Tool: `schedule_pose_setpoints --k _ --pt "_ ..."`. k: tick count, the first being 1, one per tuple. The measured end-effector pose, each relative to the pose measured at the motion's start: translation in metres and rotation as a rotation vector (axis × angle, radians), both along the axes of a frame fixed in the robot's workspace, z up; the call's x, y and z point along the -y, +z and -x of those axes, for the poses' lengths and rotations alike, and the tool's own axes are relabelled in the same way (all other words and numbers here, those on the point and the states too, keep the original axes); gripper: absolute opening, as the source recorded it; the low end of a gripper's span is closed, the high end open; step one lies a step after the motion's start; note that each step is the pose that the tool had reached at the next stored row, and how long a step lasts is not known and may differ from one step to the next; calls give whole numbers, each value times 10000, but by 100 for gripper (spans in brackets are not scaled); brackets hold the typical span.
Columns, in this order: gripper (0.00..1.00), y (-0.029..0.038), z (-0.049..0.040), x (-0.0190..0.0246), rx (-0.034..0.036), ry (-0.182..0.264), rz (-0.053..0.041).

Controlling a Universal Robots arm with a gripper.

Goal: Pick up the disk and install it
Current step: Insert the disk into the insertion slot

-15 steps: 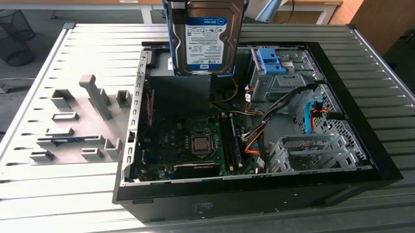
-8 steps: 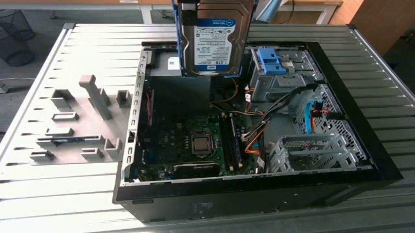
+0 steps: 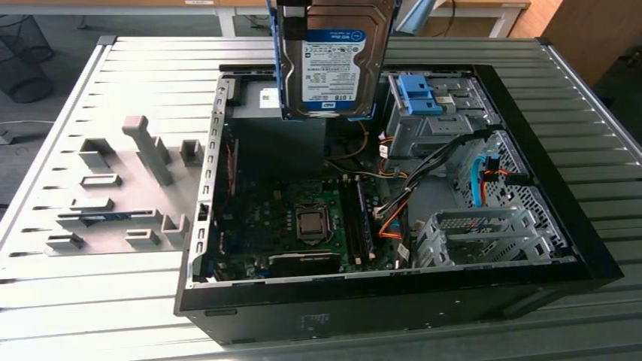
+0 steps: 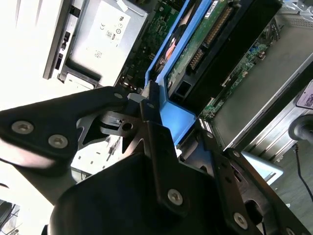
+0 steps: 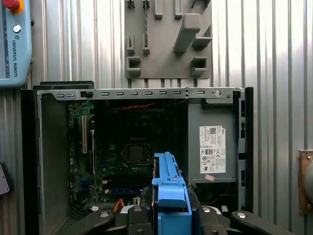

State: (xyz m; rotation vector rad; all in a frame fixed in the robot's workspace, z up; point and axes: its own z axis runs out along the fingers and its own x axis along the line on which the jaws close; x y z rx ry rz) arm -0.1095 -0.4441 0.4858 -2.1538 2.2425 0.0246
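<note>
The disk (image 3: 331,71), a silver drive with a white-and-blue label in a blue carrier frame, hangs upright above the back of the open computer case (image 3: 561,248). My gripper (image 3: 336,11) grips it from above, shut on the blue frame. In the second wrist view the gripper (image 4: 161,115) clamps the frame's end, and the disk (image 4: 205,34) shows its green circuit board. In the first wrist view the disk (image 5: 170,188) points down toward the case floor from the gripper (image 5: 171,218).
Inside the case lie the motherboard (image 3: 301,222), a grey power-supply box (image 5: 212,149) and a metal drive cage with a bare blue bracket (image 3: 419,96). Cables (image 3: 471,177) run beside the cage. A grey fixture plate (image 3: 120,188) sits at the exterior view's left.
</note>
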Motion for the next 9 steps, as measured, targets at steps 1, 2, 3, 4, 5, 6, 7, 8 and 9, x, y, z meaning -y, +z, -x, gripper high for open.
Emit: schedule_pose_setpoints --k 1,2,3,4,5,6,7,8,9 --pt "37 0 0 0 0 0 0" --pt "37 0 0 0 0 0 0" --pt "37 0 0 2 0 0 1" --pt "37 0 0 8 0 2 1" --pt "37 0 -1 16 0 2 1" --pt "37 0 0 31 0 1 1" --pt "37 0 0 48 0 0 0" --pt "37 0 0 69 0 1 1" --pt "37 -1 0 90 1 0 0"
